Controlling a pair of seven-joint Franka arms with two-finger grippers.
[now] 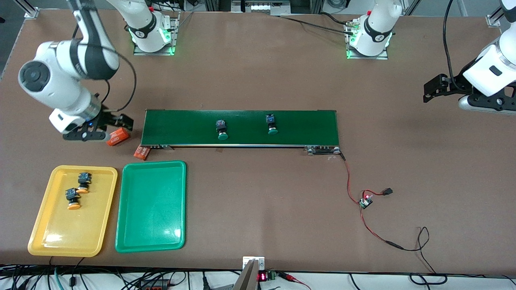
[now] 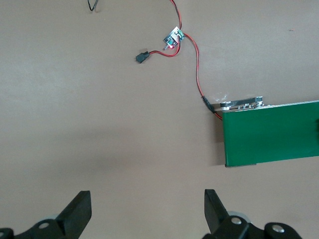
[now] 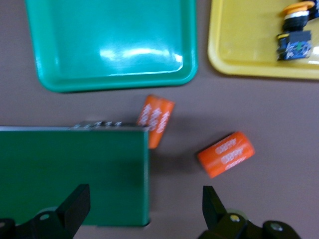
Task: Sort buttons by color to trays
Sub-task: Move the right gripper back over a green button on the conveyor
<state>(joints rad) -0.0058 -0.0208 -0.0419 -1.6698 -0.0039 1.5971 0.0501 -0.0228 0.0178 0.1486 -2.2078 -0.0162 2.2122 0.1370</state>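
Two yellow-orange buttons (image 1: 84,182) (image 1: 72,198) lie in the yellow tray (image 1: 44,237), at the end farther from the front camera. The green tray (image 1: 151,209) stands beside it. Two green buttons (image 1: 221,129) (image 1: 271,124) sit on the dark-green conveyor belt (image 1: 181,125). My right gripper (image 1: 115,125) (image 3: 144,204) hangs open over the belt's end at the right arm's side, holding nothing. In the right wrist view I see the green tray (image 3: 114,82), the yellow tray (image 3: 239,50) and one button (image 3: 295,40). My left gripper (image 1: 431,90) (image 2: 148,206) waits open over bare table.
Two orange cylinders printed "4680" (image 1: 117,137) (image 1: 142,153) lie by the belt's end, between it and the trays. A red-and-black wire with a small circuit board (image 1: 366,201) runs from the belt's other end toward the front camera.
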